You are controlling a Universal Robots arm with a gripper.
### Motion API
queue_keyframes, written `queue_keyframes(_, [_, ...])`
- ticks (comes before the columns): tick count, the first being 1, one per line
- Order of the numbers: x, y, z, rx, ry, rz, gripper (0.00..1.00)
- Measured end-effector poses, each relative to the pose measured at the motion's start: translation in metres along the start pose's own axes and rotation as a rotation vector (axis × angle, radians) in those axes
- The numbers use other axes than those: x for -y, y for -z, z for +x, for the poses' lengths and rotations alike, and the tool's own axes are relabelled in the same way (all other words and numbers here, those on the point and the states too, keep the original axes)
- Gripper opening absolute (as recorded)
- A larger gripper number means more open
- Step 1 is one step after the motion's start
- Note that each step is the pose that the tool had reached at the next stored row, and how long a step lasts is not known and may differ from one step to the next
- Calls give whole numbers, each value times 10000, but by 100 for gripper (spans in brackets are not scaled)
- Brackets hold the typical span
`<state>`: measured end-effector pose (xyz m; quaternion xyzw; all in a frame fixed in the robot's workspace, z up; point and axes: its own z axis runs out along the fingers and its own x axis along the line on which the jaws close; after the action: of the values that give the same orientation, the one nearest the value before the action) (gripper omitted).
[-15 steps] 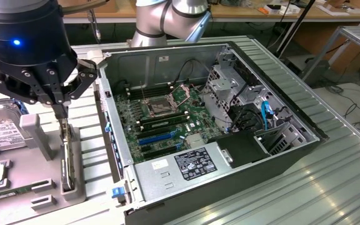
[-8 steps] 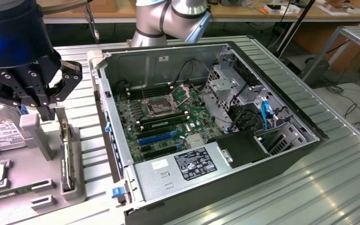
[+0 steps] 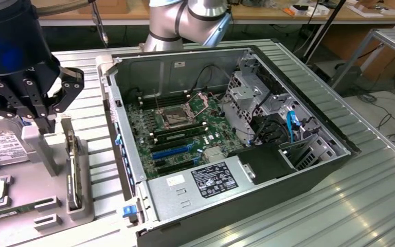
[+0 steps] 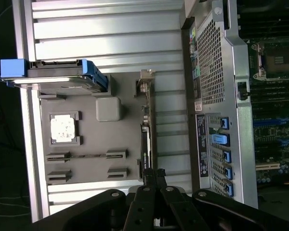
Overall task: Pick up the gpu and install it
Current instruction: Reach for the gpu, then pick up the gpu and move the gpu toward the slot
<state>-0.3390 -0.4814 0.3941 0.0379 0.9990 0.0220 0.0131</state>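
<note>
Here, one closed end effector (image 4: 154, 172) near one upright gpu (image 4: 145, 142).

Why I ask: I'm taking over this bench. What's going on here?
A robot arm is to fit a gpu into the open computer case. The card stands on edge in a gray parts tray beside the case and has not yet been lifted. The gripper hangs shut well above that tray, close to one end of the card, and appears to hold nothing.
</note>
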Motion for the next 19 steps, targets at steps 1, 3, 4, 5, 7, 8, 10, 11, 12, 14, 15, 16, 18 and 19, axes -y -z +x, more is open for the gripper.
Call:
queue_keyframes(1, [0,1,0,-1,-1,1,11])
queue_keyframes(3, [0,1,0,-1,-1,1,11])
queue_keyframes(4, [0,1,0,-1,-1,1,11])
queue_keyframes(5, [0,1,1,-1,-1,1,11])
queue_keyframes(7, [0,1,0,-1,-1,1,11])
queue_keyframes(8, [0,1,0,-1,-1,1,11])
queue_keyframes(10, [0,1,0,-1,-1,1,11])
queue_keyframes(11, [0,0,0,-1,-1,1,11])
queue_keyframes(12, [0,1,0,-1,-1,1,11])
queue_keyframes(14, [0,0,0,-1,-1,1,17])
queue_keyframes(15, [0,1,1,-1,-1,1,24])
queue_keyframes(16, [0,1,0,-1,0,1,29])
queue_keyframes(18, [0,1,0,-1,-1,1,29])
queue_keyframes(19, [0,1,1,-1,-1,1,36])
